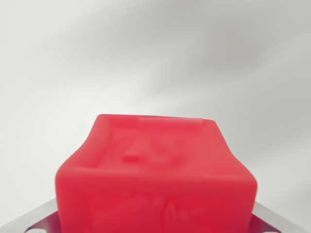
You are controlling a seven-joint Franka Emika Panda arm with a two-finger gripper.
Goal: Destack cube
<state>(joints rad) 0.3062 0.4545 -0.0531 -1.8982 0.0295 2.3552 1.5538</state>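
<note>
blurred pale grey backdrop [155, 53], soft light

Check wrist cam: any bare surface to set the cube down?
Bare pale surface fills everything above and to both sides of the red cube; nothing else shows there. Crowded only at bottom centre, where the cube sits against the metal gripper parts. A second cube isn't visible.

The lone wrist view looks out very close past a red cube [155, 174] toward blurred pale background.
</note>
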